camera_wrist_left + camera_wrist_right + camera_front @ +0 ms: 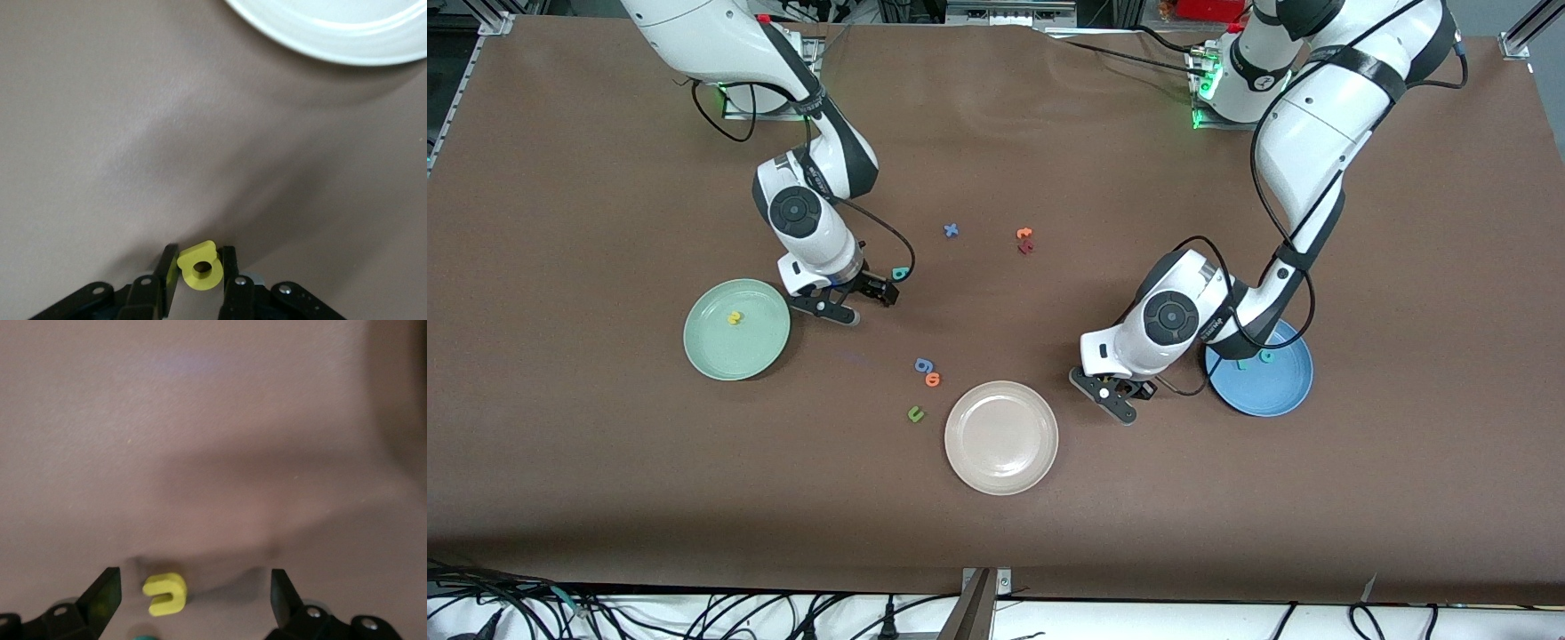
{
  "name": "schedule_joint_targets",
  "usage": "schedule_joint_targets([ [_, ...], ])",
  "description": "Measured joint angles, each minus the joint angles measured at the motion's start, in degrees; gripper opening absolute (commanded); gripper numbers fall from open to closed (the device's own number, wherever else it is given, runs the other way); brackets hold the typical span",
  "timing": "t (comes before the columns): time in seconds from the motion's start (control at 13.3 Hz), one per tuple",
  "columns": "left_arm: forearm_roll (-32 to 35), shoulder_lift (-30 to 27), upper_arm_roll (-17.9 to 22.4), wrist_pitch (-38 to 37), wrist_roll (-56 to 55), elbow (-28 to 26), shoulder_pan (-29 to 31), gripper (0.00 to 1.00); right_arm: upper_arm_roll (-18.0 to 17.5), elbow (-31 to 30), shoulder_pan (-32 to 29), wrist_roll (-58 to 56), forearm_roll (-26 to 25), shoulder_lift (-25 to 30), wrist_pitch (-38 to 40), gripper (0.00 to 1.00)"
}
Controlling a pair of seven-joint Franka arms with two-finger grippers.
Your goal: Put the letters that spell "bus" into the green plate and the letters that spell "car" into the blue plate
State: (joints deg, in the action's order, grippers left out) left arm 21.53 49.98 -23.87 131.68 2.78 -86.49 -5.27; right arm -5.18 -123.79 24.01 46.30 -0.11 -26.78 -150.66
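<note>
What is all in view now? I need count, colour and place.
green plate: 1, mint, right arm's end
yellow letter: 1, in it
blue plate: 1, left arm's end
teal letters: 2, in it
beige plate: 1, nearest camera
blue g, orange o, green u: 3, beside beige plate
blue x, orange letter, dark red letter: 3, farther
teal b: 1, beside right gripper
right gripper: open, over yellow u
left gripper: shut on yellow a

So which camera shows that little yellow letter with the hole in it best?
The left wrist view: the yellow letter sits plainly between the fingers of the left gripper, with its hole visible. In the front view that gripper's body hides it. The right wrist view shows only a different yellow letter.
</note>
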Motion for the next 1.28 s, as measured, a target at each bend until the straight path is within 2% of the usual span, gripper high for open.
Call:
schedule_joint_targets([
  [0.15,0.0,-1.0,0.0,-4.2,0.0,0.9,0.6,0.00,-0.1,0.0,0.8,0.0,0.0,-0.2,0.0,0.98],
  [0.38,0.0,-6.2,0.1,-14.9,0.2,1.8,1.9,0.00,-0.2,0.0,1.7,-0.2,0.0,-1.3,0.0,0.82],
  [0.53,0.2,-9.5,0.5,-21.6,2.7,1.8,3.6,0.00,-0.1,0.0,1.7,-0.5,-0.1,-1.4,-0.1,0.58],
  [0.68,0.3,-10.6,0.9,-24.5,9.0,1.7,7.8,0.00,-0.2,0.2,1.7,-0.6,-0.1,-1.2,-0.2,0.30],
  [0.75,0.3,-10.5,1.1,-24.6,12.8,1.3,10.5,0.38,-0.2,0.2,1.7,-0.6,-0.1,-1.1,-0.2,0.19],
  [0.83,0.3,-10.1,1.3,-24.6,16.2,0.8,13.3,0.99,-0.2,0.2,1.7,-0.6,-0.1,-1.1,-0.3,0.10],
  [1.05,0.3,-8.2,1.2,-24.0,19.3,0.4,16.8,1.00,-0.2,0.2,1.7,-1.0,-0.1,-1.1,-0.4,0.00],
  [1.28,0.3,-7.8,0.4,-24.0,19.2,0.4,16.1,1.00,0.2,0.4,1.2,-4.2,-0.1,-0.6,0.2,0.00],
])
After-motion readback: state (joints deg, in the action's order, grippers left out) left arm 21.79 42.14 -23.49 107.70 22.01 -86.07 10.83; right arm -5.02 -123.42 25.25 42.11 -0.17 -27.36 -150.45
